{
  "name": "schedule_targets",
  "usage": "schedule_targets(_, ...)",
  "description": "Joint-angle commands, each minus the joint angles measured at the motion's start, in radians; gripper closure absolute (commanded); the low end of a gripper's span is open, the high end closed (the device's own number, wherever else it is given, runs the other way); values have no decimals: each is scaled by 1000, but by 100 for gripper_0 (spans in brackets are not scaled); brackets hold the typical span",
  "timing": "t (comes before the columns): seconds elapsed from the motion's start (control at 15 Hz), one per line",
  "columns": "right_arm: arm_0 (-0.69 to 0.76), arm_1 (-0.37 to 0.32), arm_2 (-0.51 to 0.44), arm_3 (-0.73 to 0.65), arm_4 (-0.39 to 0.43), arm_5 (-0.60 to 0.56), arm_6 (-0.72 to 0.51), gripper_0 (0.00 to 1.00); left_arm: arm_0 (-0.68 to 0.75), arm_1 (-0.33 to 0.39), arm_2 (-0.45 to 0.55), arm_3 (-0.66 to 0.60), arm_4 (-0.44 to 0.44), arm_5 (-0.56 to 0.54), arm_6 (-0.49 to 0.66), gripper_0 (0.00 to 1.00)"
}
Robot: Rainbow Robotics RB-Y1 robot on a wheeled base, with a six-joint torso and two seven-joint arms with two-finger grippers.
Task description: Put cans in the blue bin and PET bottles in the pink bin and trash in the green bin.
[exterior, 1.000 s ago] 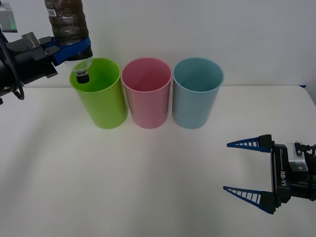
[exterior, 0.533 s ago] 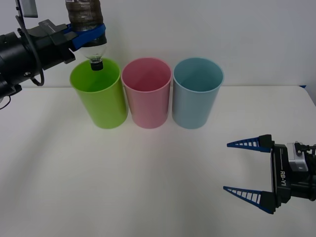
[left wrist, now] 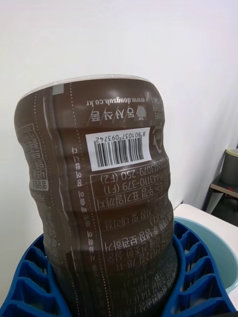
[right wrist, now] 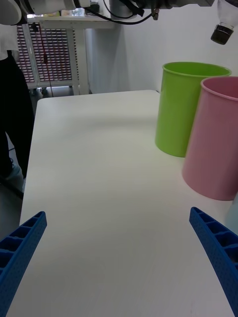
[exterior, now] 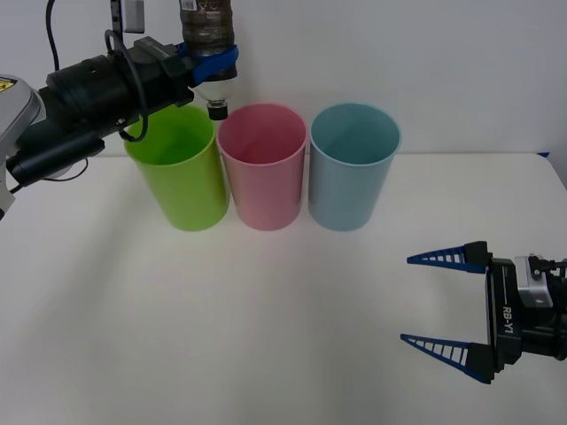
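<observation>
My left gripper (exterior: 213, 66) is shut on the PET bottle (exterior: 205, 22) and holds it upside down, high at the back. The bottle's black cap (exterior: 217, 111) hangs just above the gap between the green bin (exterior: 177, 177) and the pink bin (exterior: 263, 181), over the pink bin's left rim. In the left wrist view the brown-labelled PET bottle (left wrist: 104, 198) sits between the blue fingers (left wrist: 198, 267), with the blue bin's rim (left wrist: 218, 252) behind. The blue bin (exterior: 353, 177) stands right of the pink one. My right gripper (exterior: 407, 298) rests open and empty at the front right.
The three bins stand touching in a row near the table's back edge (exterior: 461, 155). The right wrist view shows the green bin (right wrist: 191, 106), the pink bin (right wrist: 215, 138), bare white table (right wrist: 99, 163) and a shelf unit beyond the table.
My left arm has carried the upside-down bottle to the right, from above the green bin to over the pink bin's left rim. The right arm has not moved.
</observation>
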Motion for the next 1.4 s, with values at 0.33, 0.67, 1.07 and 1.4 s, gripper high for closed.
schedule_targets(0.33, 0, 0, 0, 0, 0, 0, 0, 0, -24, -121, 2, 10, -151, 106, 15, 100)
schedule_targets(0.67, 0, 0, 0, 0, 0, 0, 0, 0, -50, -178, 2, 61, -269, 158, 38, 100)
schedule_targets(1.07, 0, 0, 0, 0, 0, 0, 0, 0, -96, -219, 2, 153, -309, 175, 35, 100)
schedule_targets(1.4, 0, 0, 0, 0, 0, 0, 0, 0, -94, -237, 2, 159, -335, 172, 47, 100)
